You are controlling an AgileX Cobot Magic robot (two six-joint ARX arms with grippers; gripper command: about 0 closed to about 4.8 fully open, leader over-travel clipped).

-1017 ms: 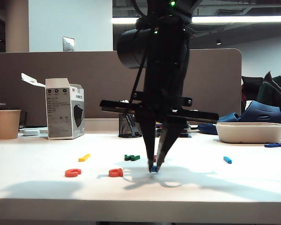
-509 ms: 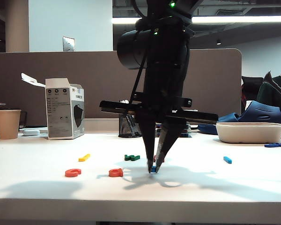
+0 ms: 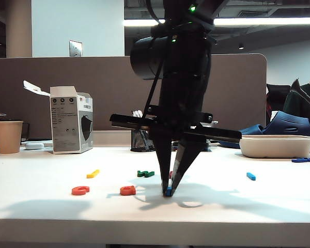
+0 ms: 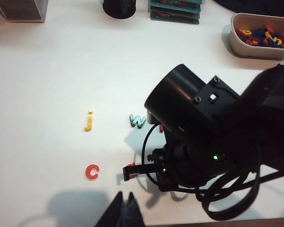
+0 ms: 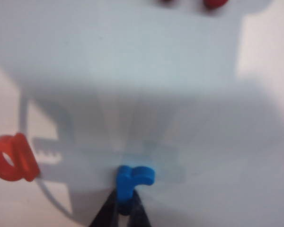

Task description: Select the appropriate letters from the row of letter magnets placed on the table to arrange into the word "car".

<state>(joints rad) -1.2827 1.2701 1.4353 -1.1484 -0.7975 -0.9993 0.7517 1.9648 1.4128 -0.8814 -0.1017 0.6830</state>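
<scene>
the right gripper (image 3: 168,192) points down at the smooth white table (image 3: 258,206), its dark tapered fingers (image 5: 105,213) closed on the stem of the light blue hooked r (image 5: 132,179), which sits just beside the orange-red rounded a (image 5: 10,157). the orange-red c (image 4: 92,171) lies flat further left. the left gripper (image 4: 124,213) hangs above the near table edge, its black fingertips pressed together, holding nothing.

Matte black throughout: right gripper (image 3: 168,192) with 2 long tapered fingers (image 3: 162,165) under a flat crossbar, round camera housing above, looping black cables, small green LED, silver screws. Left gripper (image 4: 124,213): 2 dark pointed tips.
</scene>
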